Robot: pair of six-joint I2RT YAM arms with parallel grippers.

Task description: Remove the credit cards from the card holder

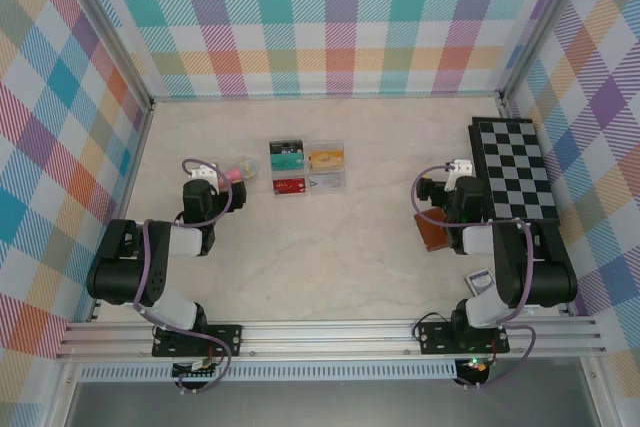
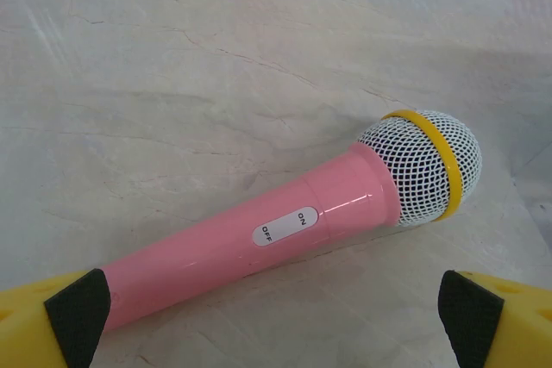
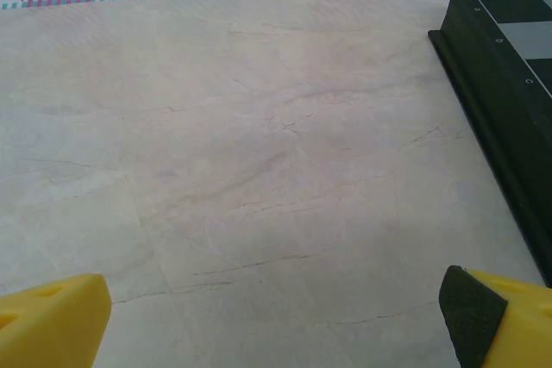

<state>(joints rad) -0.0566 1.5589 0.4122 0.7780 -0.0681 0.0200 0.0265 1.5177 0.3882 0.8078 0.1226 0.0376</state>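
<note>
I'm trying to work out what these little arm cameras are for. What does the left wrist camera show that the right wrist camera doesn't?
Left wrist camera: a pink toy microphone with a white mesh head, a yellow ring and an ON/OFF label. It lies on its side ahead of the left claw.
Right wrist camera: the dark edge of the chessboard along the right side, ahead of the right claw.
Both: the pale marbled table, and yellow fingers set wide apart at the bottom corners.
</note>
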